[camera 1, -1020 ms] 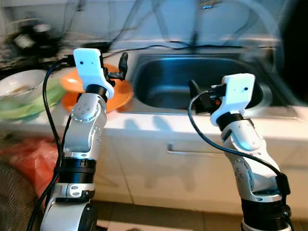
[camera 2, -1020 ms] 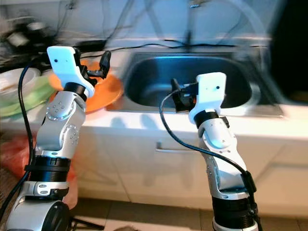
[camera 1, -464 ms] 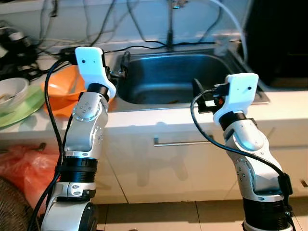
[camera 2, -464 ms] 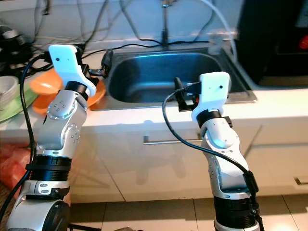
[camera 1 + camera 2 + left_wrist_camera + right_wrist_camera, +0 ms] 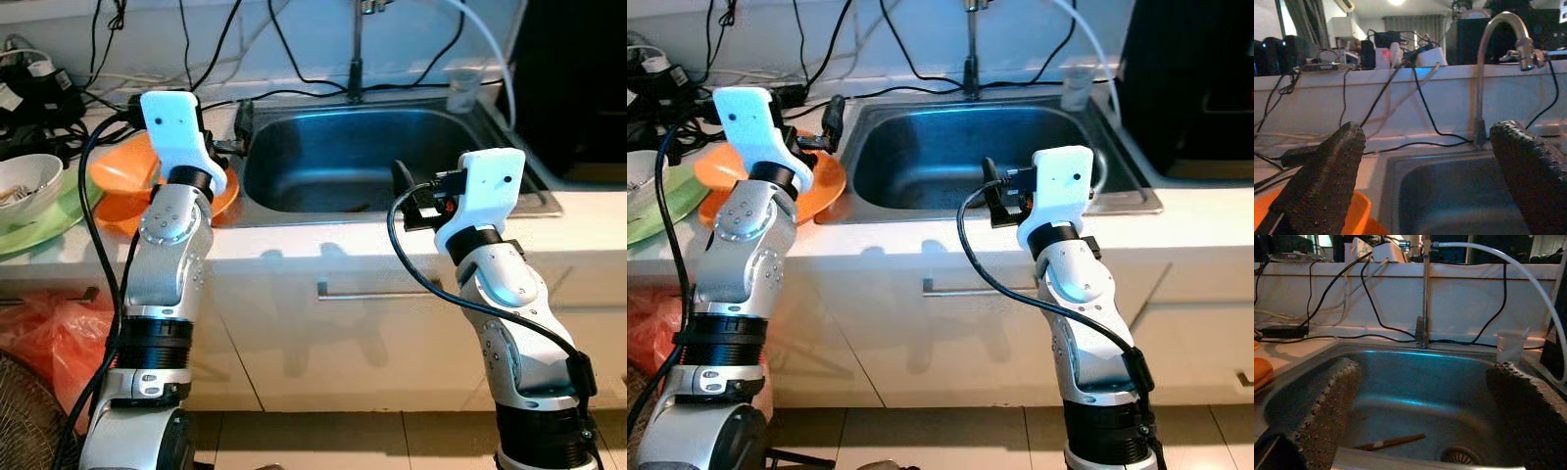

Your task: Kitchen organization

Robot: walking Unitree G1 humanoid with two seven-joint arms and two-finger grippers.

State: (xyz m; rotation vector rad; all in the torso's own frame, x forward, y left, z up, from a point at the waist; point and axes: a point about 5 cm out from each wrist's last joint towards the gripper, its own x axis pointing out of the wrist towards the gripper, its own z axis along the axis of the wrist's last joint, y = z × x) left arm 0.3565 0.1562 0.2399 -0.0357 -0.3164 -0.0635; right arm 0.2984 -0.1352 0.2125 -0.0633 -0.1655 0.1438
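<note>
Steadiness is coming back to the scene: half a second ago the robot was still swinging round toward the sink [image 5: 392, 157], and a moment before that everything was smeared with motion, whereas now it is standing squarely facing the steel basin and the picture is sharp. Both arms are being held up in front of the table [image 5: 323, 245] much as before. The left claw [image 5: 240, 132] is hovering above the edge between the orange bowl [image 5: 118, 176] and the sink, its fingers spread wide and holding nothing. The right claw [image 5: 404, 191] is hanging at the front lip of the sink, also wide open and empty. Down in the basin a thin stick, perhaps a chopstick [image 5: 1388, 441], is lying near the drain [image 5: 1462, 455]; I take it to be the thing to tidy. A small clear cup [image 5: 462, 90] is standing by the tap [image 5: 357, 49], and a white bowl [image 5: 24, 186] is sitting on a green plate [image 5: 44, 220] further left. To my eye the approach is finishing and reaching is next.
</note>
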